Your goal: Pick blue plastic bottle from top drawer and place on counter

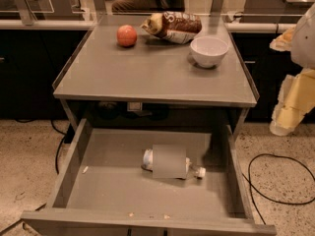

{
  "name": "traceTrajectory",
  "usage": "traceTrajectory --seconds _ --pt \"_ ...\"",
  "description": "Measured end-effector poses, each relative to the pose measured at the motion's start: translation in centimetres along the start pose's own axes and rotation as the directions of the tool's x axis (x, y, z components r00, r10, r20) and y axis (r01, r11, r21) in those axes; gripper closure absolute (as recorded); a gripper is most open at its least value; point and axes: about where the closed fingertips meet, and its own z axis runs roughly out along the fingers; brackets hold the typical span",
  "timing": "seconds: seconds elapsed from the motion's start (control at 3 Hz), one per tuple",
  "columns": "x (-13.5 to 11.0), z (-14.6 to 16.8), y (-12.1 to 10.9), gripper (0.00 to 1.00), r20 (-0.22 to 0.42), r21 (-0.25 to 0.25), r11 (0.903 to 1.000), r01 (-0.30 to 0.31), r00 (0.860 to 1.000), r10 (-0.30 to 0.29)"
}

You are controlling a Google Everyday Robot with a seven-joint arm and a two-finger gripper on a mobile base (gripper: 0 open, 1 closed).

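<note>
The blue plastic bottle (170,162) is lying on its side on the floor of the pulled-out top drawer (74,163), a little right of the middle. It is sitting low and well to the left of the pincer (284,118), which is hanging out at the far right, beside the tabletop (147,73) and above the speckled floor; it is wide open. The drawer's right wall is standing between the two. Up on the tabletop, a red apple (127,35) is sitting at the back left, a brown snack bag (173,26) is lying beside it, and a white bowl (209,51) is resting near the right rim. A black cable (256,181) is looping on the floor to the drawer's right. The bottle is showing a pale wrap around its middle, with its white cap pointing right.
</note>
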Motion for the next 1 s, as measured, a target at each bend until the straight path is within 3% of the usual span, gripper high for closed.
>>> traceTrajectory --seconds 1.0 --pt "-1.4 1.8 0.4 0.0 0.003 0.032 0.9988 0.036 0.999 -0.036"
